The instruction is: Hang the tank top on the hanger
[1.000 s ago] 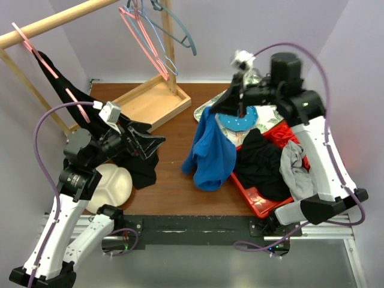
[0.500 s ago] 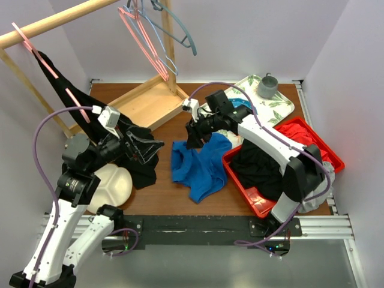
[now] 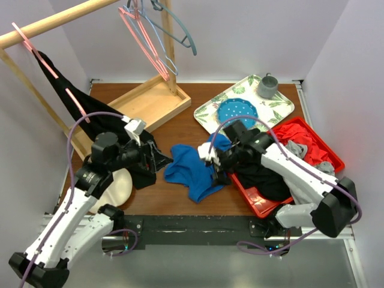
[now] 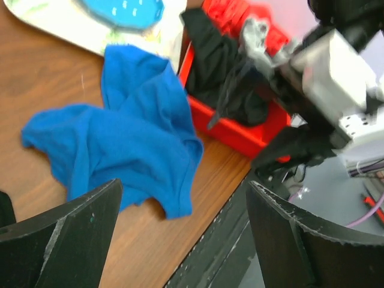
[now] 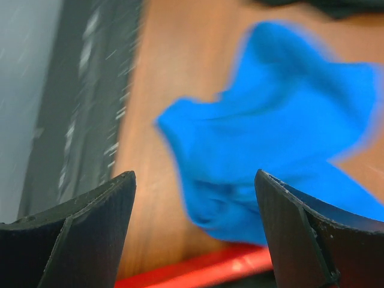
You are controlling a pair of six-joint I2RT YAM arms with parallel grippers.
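Blue tank top (image 3: 189, 171) loose, left end effector (image 4: 183, 198), right end effector (image 5: 193, 180) agape — hanger (image 3: 144, 47) seen only overhead.

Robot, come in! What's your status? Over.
Left gripper open, right gripper open, both empty. Tank top crumpled on table, beside red bin. Hanger hanging up top, bare. Nothing lying on the top.

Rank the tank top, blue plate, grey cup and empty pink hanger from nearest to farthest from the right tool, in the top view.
From the right tool:
1. tank top, just left of it
2. blue plate, behind it on the tray
3. grey cup, at the tray's far right corner
4. empty pink hanger, hanging far back left
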